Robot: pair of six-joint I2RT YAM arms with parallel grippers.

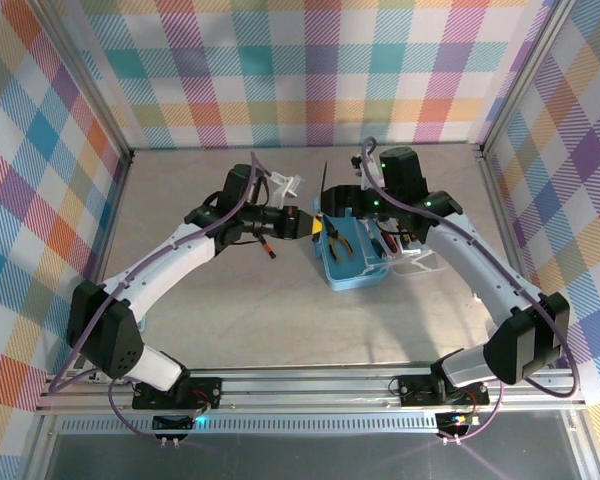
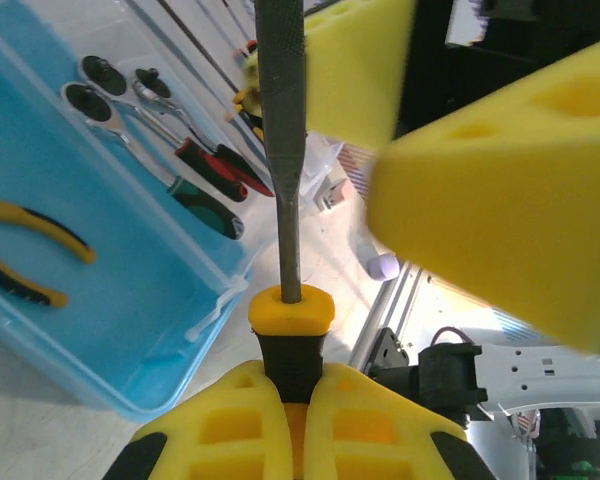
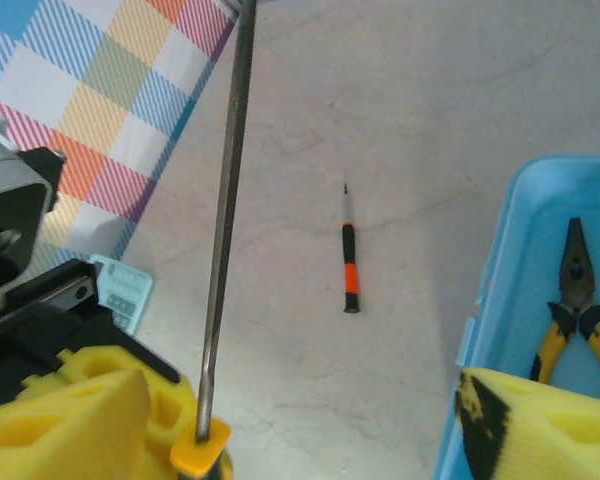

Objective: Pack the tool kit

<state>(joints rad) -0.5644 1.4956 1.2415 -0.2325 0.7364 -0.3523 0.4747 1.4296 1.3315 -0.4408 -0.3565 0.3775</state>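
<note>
Clamping left gripper jaws on the handle of the long screwdriver, holding right gripper jaws apart beside the shaft; likely mid-packing, next handing it over to the right gripper.

Top edge crops the long tool; pliers handles visible

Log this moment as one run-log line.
left gripper: shut on long-shafted tool | right gripper: open, near shaft | blue box: open, pliers inside | small screwdriver: loose on table
</note>
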